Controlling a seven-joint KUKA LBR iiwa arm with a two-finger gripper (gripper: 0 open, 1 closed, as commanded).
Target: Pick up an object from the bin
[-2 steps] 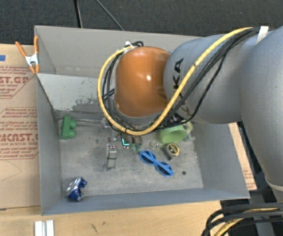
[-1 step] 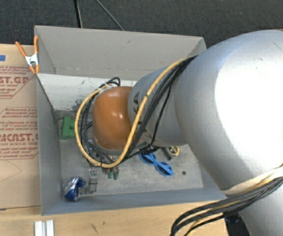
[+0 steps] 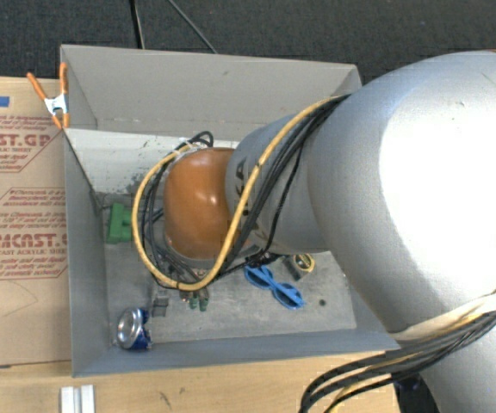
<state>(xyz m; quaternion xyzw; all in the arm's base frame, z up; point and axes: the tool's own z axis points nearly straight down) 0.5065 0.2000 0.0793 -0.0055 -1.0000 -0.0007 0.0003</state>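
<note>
Scissors (image 3: 275, 286) of blue plastic and a dented shiny can (image 3: 133, 328) lie apart.

Matt metal bin (image 3: 83, 299) holds a shiny metal can (image 3: 132, 328) and blue plastic scissors (image 3: 275, 287).

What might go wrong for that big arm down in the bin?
The arm covers much of the bin floor, so a missed grab may go unnoticed. The blue scissors lie flat beside it and might get shoved aside. The small can in the lower-left corner may roll if nudged.
</note>
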